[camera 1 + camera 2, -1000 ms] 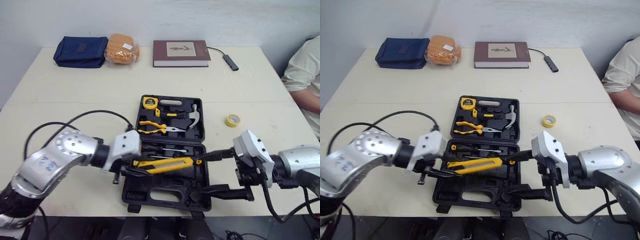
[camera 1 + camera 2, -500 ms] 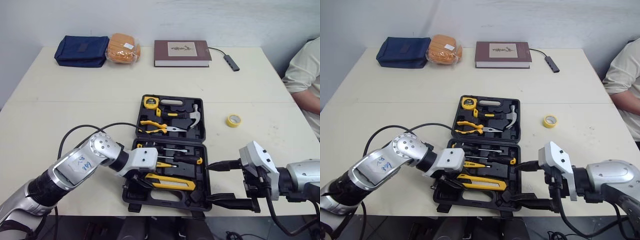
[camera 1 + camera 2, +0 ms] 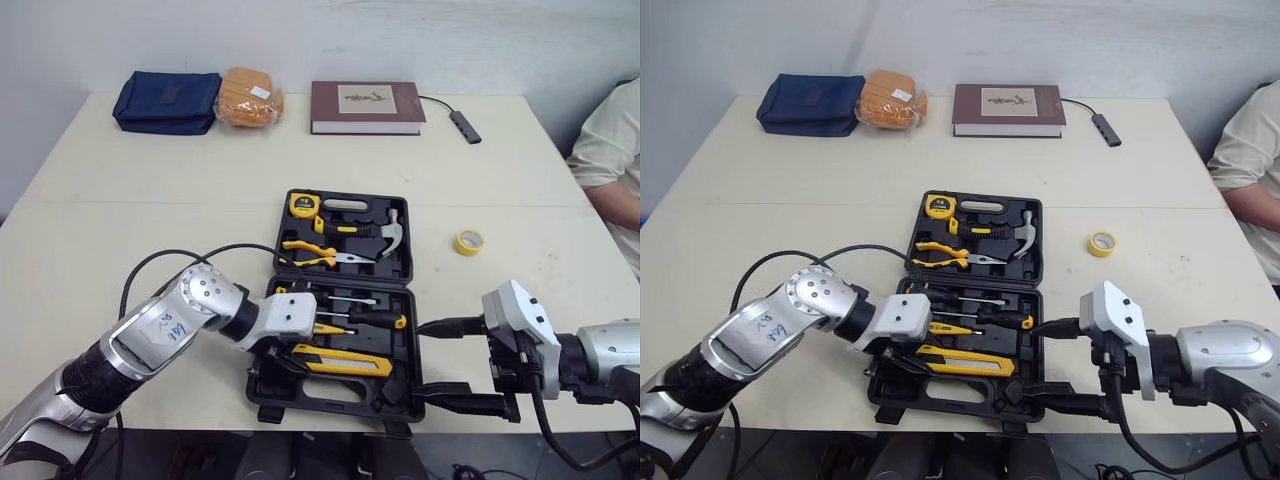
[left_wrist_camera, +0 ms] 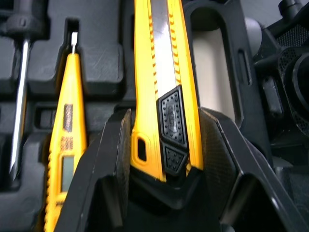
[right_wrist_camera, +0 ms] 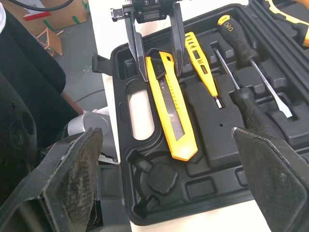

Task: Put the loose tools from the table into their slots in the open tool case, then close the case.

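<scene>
The black tool case (image 3: 268, 392) lies open near the table's front edge. A yellow utility knife (image 3: 342, 361) rests in the front half's slot, and my left gripper (image 3: 283, 360) is shut on its left end. In the left wrist view the fingers (image 4: 118, 159) press both sides of the knife (image 4: 164, 87). Beside it lie a yellow tester pen (image 5: 199, 53) and two screwdrivers (image 3: 372, 319). The rear half holds a tape measure (image 3: 303, 205), pliers (image 3: 315, 253) and a hammer (image 3: 376, 232). My right gripper (image 3: 417, 360) stands open at the case's right edge, empty.
A yellow tape roll (image 3: 467, 241) lies on the table right of the case. At the back are a blue pouch (image 3: 166, 100), an orange packet (image 3: 248, 96), a book (image 3: 367, 106) and a cabled hub (image 3: 462, 124). A person's arm (image 3: 610, 160) is at the right edge.
The left gripper brought the utility knife down from above the case into the front half's slot. The right gripper drew back to the right, away from the knife's tip.
</scene>
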